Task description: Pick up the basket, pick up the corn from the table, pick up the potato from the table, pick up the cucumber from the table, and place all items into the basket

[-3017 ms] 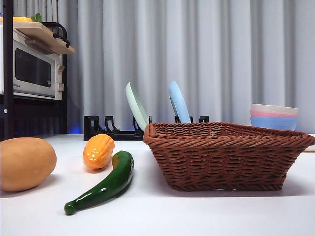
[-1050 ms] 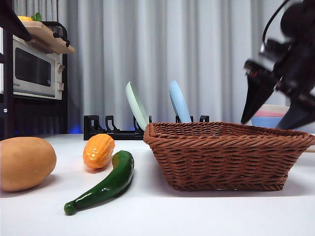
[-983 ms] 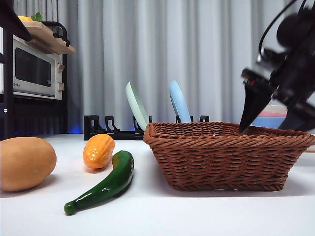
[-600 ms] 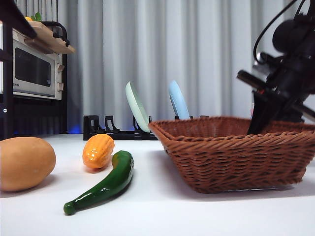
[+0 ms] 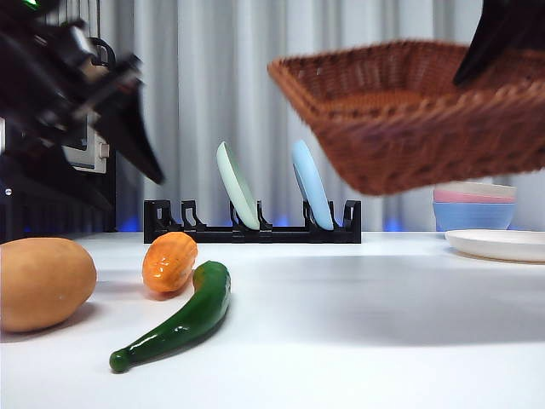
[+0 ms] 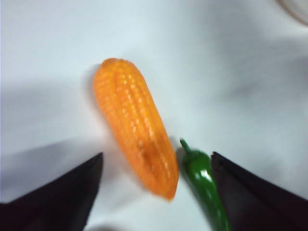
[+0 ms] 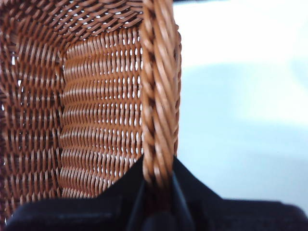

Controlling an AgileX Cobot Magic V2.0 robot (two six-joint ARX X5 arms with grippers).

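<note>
- Up above the surface (image 5: pixel 358 341), right hand (image 7: pixel 156 192) pinches the basket (image 5: pixel 409 119) rim; keep it level.
- Left hand (image 6: pixel 156 192), spread wide, should straddle the corn (image 6: pixel 134 144), dodging the cucumber (image 6: pixel 204 185).

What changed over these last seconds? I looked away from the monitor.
The right gripper clamped the reddish-brown woven wicker basket by its rim and lifted it off the white table. The left gripper moved across, open, over the orange corn. Potato and cucumber stayed.
</note>
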